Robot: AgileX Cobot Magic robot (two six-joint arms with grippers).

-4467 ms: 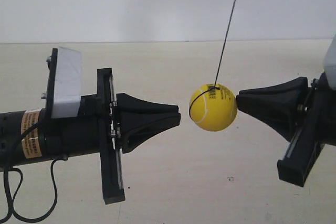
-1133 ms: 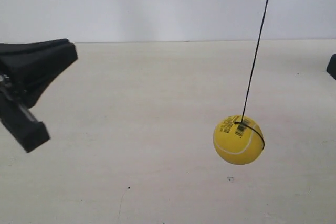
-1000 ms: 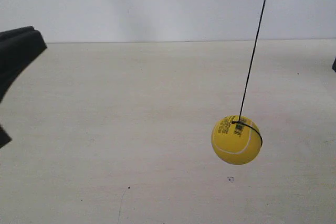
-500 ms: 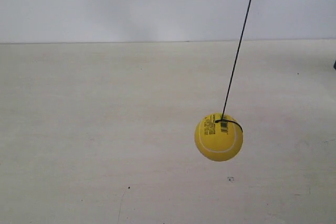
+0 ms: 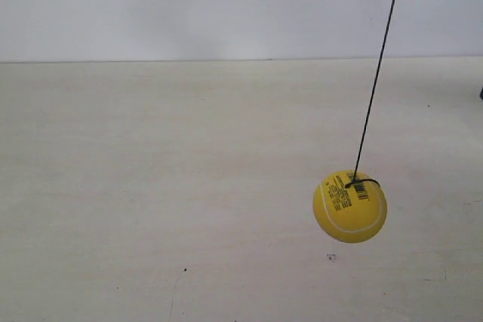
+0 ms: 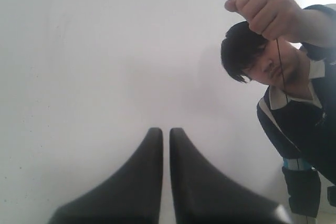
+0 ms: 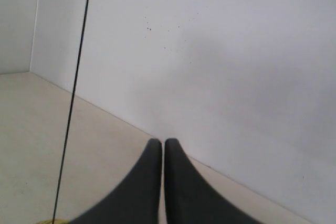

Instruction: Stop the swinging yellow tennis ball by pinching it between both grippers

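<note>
Plain test bench, white wall

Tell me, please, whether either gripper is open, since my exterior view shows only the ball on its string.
Observer: Neither is. The left wrist view shows the left gripper with its fingers closed together and nothing between them.
Operator: And the right one?
Observer: The right gripper is shut too, and the string hangs off to one side, apart from its tips.
Operator: What holds the string up?
Observer: A person's hand pinches its top end, as the left wrist view shows.
</note>
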